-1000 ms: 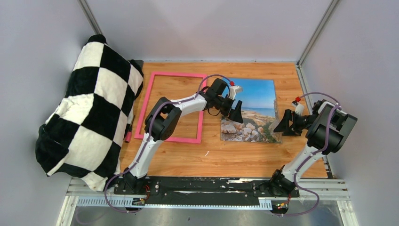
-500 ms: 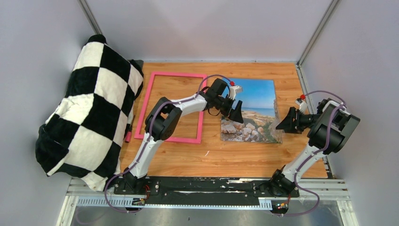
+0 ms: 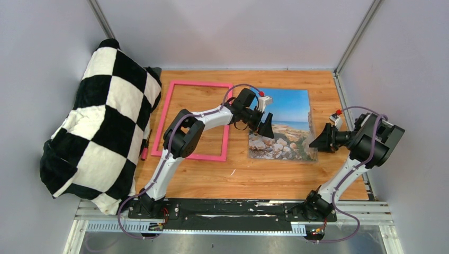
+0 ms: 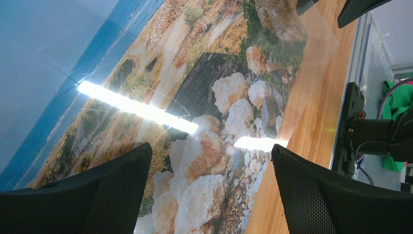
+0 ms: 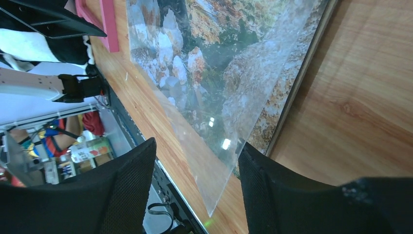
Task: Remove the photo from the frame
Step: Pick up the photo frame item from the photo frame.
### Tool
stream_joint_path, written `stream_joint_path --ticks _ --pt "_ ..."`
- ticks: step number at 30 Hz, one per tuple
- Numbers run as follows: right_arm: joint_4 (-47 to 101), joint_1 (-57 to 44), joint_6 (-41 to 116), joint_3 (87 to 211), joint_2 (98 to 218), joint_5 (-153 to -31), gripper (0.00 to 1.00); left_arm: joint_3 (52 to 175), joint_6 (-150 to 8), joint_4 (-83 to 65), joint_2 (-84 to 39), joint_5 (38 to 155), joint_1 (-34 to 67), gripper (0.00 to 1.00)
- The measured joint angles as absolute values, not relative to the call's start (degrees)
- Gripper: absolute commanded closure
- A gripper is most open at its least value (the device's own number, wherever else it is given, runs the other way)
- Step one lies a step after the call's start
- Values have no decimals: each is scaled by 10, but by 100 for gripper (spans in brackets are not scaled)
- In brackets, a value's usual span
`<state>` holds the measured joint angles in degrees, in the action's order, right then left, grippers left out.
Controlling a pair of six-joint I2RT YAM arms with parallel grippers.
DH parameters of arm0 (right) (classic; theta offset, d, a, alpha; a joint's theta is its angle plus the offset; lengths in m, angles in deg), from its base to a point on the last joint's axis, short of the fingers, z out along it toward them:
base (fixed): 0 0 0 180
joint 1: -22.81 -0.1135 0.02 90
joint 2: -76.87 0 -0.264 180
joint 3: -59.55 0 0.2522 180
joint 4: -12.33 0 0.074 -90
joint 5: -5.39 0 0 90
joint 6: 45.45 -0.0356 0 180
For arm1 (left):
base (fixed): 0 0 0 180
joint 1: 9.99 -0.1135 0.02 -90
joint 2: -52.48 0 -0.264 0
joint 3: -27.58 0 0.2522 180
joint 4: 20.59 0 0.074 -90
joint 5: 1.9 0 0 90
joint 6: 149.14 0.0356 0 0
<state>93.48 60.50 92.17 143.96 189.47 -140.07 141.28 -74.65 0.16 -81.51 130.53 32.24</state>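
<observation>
Here's the frame, bright pink and with nothing inside but bare wood, lying flat on the left-centre of the counter, its top side near the far edge. And the photo is out of it! It lies flat on the right half of the counter, just beside the frame's right side, sky toward the far edge and pale stones toward the near edge. A clear sheet rests on top of it, skewed, one corner jutting past the photo's near-right corner onto the wood. The left pincer hangs over the photo's left edge, spread wide and gripping nothing; its wrist view shows stones and a streak of glare between the two black fingers. Over on the right, the right pincer sits low by the photo's right edge, pointing in at it, jaws apart and nothing pinched; from its wrist view the sheet's jutting corner points into the gap between the fingers, touching neither. Off the counter's left edge, a big black-and-white checkered blanket is heaped up high.
</observation>
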Motion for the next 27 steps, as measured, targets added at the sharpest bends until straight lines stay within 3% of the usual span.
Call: stream_joint_path --ticks 9,16,17,27 --pt "956 609 937 1458 1962 -1423 52 1413 -747 1 -815 1305 322 5" --pt "982 609 957 1483 1973 -1453 97 1413 -747 -1 -816 1306 322 5" --pt "988 609 961 1488 1978 -1458 99 1413 -747 -1 -816 1306 322 5" --pt "1033 609 983 1507 2014 -1483 100 1413 -739 15 -808 1309 322 0"
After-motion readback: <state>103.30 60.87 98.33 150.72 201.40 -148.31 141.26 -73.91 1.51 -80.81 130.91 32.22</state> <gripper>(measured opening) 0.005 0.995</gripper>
